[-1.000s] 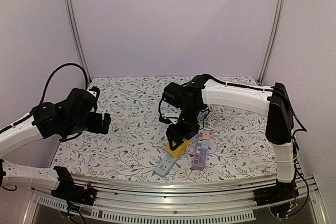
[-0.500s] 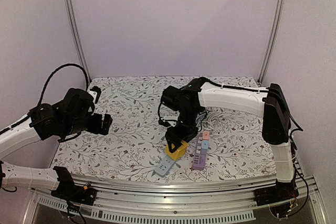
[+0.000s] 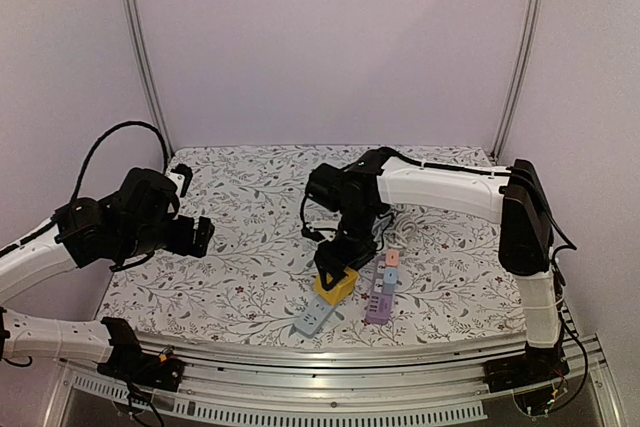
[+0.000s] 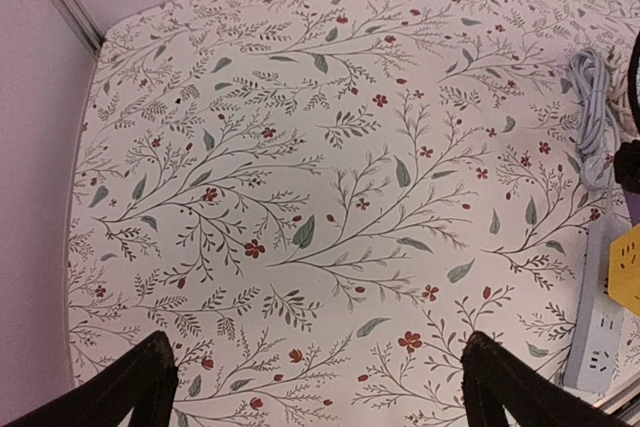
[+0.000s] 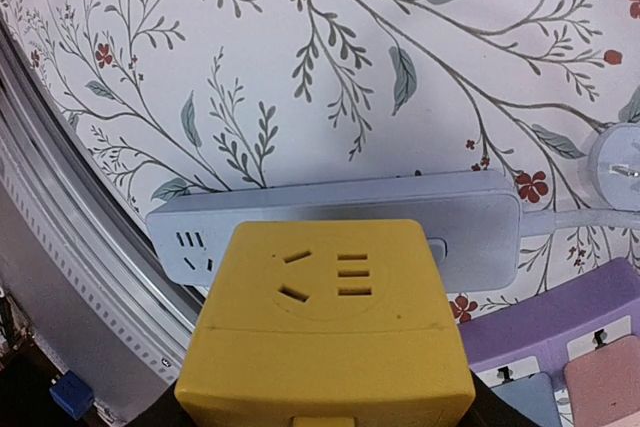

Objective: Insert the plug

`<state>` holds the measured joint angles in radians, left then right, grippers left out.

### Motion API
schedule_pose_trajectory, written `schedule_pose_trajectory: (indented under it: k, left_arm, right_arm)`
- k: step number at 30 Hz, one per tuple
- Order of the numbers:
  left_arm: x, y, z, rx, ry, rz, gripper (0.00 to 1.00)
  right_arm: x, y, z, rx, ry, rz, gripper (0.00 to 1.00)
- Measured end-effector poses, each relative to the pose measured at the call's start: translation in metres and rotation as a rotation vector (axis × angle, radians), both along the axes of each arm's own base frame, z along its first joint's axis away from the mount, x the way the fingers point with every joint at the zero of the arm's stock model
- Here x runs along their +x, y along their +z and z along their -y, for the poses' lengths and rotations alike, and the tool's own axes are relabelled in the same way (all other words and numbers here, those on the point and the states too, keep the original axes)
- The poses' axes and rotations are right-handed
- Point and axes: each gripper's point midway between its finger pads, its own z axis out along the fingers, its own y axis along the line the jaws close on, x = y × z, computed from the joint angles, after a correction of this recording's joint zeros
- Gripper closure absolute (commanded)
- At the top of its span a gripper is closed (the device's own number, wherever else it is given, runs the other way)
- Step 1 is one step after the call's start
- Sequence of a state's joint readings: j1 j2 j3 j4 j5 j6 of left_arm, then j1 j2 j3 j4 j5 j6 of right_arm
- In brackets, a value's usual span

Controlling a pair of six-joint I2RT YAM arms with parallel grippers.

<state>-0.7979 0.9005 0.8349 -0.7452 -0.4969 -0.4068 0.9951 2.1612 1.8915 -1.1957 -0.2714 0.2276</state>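
Item one: yellow cube-shaped plastic plug (image 5: pixel 325 327), clenched in my right jaws, set over the 1 o'clock end of a pale grey plastic power strip (image 5: pixel 400 217) on the floral-print worktop (image 3: pixel 240 217); contact I cannot tell. Item two: purple plastic switch strip (image 3: pixel 381 292), just beside the plug at 3 o'clock. Item three: my left jaws, released wide, at 9 o'clock, well apart.
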Motion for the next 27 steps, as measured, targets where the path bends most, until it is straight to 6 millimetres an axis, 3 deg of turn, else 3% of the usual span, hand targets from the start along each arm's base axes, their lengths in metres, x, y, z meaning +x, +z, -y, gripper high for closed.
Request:
schedule_pose_trajectory:
  k: [27]
  left_arm:
    - [-0.0016, 0.0016, 0.0014, -0.012, -0.012, 0.0, 0.0]
  right_arm:
    - [-0.0037, -0.0003, -0.0022, -0.022, 0.03, 0.044, 1.0]
